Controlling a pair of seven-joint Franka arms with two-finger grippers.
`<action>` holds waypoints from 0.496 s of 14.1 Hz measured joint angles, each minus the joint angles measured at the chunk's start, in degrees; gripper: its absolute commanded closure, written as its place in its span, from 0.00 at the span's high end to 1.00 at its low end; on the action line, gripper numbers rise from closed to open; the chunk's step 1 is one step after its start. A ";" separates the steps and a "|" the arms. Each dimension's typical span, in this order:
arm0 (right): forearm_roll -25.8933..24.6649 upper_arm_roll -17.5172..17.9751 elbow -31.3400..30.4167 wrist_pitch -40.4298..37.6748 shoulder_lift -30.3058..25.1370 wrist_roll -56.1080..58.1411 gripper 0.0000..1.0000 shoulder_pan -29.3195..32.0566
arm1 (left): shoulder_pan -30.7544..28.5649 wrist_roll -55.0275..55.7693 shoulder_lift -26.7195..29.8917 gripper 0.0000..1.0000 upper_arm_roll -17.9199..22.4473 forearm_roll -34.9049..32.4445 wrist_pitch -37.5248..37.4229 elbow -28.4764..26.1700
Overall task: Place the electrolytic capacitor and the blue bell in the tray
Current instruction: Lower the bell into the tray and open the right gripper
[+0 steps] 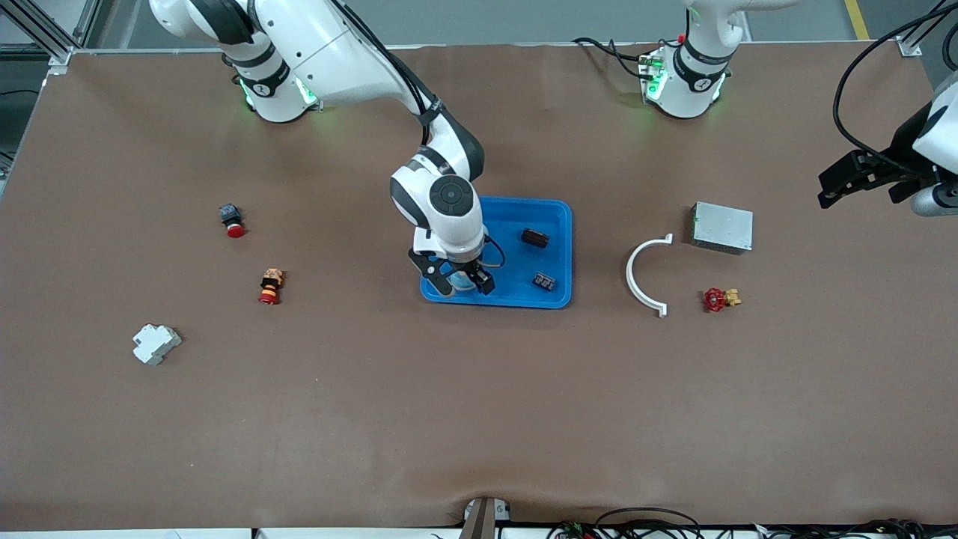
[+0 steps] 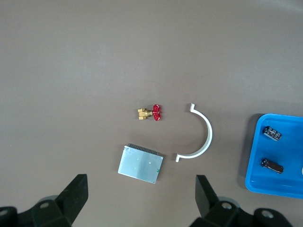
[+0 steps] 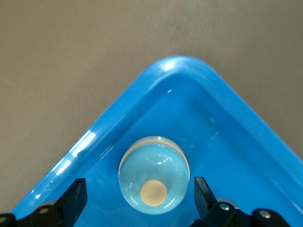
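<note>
Bell [image 3: 154,175] sits in the tray [image 1: 557,217], in the corner nearest the camera at the right arm's end. Right gripper [image 1: 460,281] straddles it, fingers [image 3: 75,195] spread wide, not gripping. Two dark capacitors [image 1: 535,238] lie in the tray too. Left gripper [image 2: 142,198] waits open, over bare table near the metal box [image 1: 722,227].

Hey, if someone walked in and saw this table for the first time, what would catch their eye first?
Probably the bright blue tray at mid-table, with the right gripper open just above the blue bell in the tray's corner nearest the front camera on the right arm's side. Two small dark parts also lie in the tray. The left gripper waits, open, above the table at the left arm's end.
</note>
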State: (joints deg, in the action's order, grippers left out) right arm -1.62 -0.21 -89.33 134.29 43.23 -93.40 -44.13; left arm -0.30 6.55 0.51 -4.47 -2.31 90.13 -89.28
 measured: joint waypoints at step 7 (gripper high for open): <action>-0.82 -1.18 3.23 -15.74 -5.49 12.73 1.00 3.09 | 0.06 -0.09 0.00 1.00 -0.13 0.00 -0.54 -0.01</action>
State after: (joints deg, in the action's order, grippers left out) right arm -2.44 -1.39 -86.10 118.54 37.74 -80.67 -41.04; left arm -0.24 6.45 0.51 -4.61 -2.31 89.59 -89.29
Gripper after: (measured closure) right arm 0.000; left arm 0.000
